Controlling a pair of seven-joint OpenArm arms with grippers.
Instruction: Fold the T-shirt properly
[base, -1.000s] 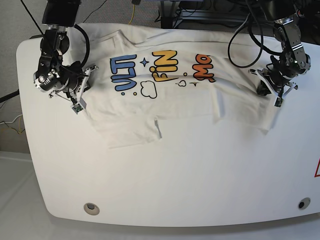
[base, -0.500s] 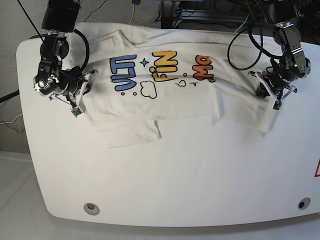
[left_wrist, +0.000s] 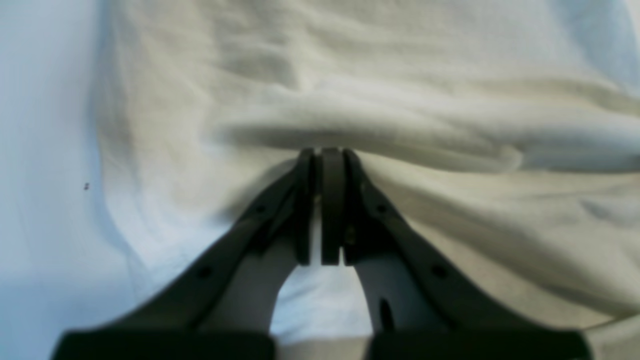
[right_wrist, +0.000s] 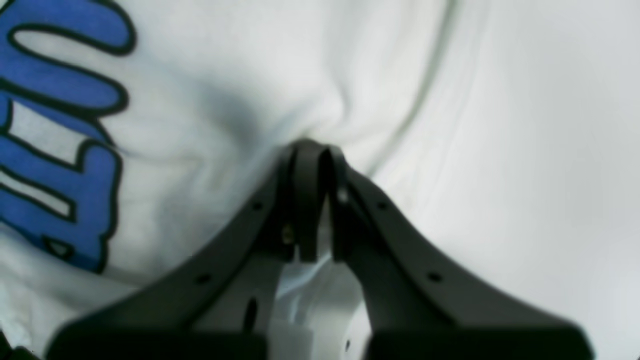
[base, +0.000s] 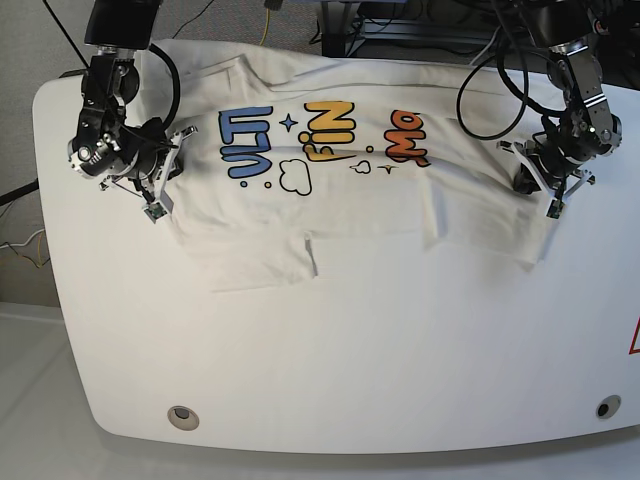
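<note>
The T-shirt (base: 340, 190) lies spread sideways across the far half of the white table (base: 330, 370), print up, and over the last second its near hem has crept a little toward the far edge while the right arm has drawn back with it. I judge this a drag to straighten or reposition the cloth before the next fold, so the folding proper looks barely begun; one sleeve lies tucked over the body near the middle.

The right gripper (base: 160, 190) hangs at the shirt's edge beside the blue letters, tilted down, its jaws pinched on a pucker of white fabric (right_wrist: 320, 125). The left gripper (base: 548, 195) leans over the opposite end, jaws likewise clamped on a raised ridge of cloth (left_wrist: 350, 130). Both wrists angle inward toward the garment
</note>
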